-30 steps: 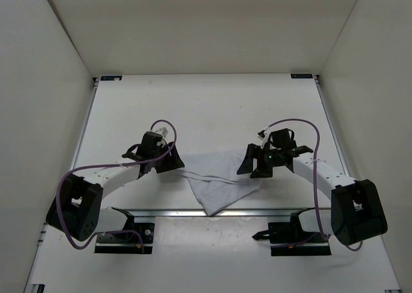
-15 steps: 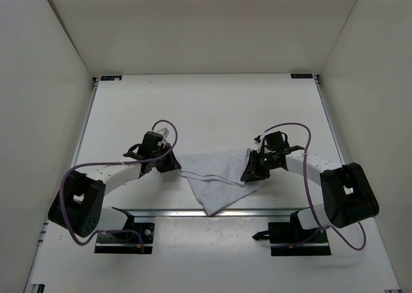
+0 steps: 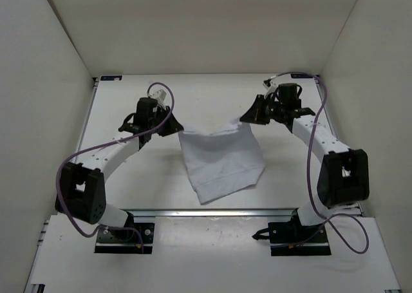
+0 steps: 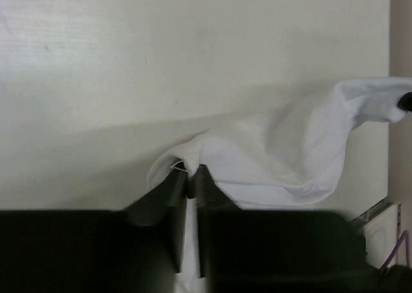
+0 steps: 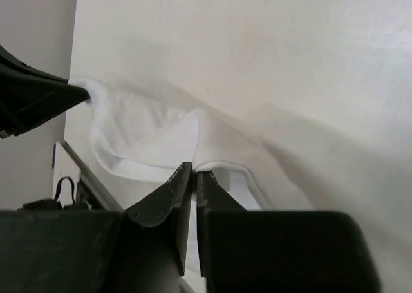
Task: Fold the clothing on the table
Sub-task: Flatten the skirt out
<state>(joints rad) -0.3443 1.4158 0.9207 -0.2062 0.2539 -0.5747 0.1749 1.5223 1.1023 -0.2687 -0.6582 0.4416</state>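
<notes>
**user1:** Two corners of the clothing (image 3: 222,161) were seen pinched on the top cam. The left gripper (image 3: 175,130) was clamped on the left one and the right gripper (image 3: 245,118) on the right one. The top edge was held up off the table (image 3: 212,93), sagging between them. The lower corner was seen just short of the near rail (image 3: 257,210).

**user2:** Left wrist cam: the fingers (image 4: 177,190) were shut tight on a bunched fold of white fabric. Right wrist cam: the jaws were pressed together on a hem, with the cloth stretched across to the other gripper at the left edge.
</notes>
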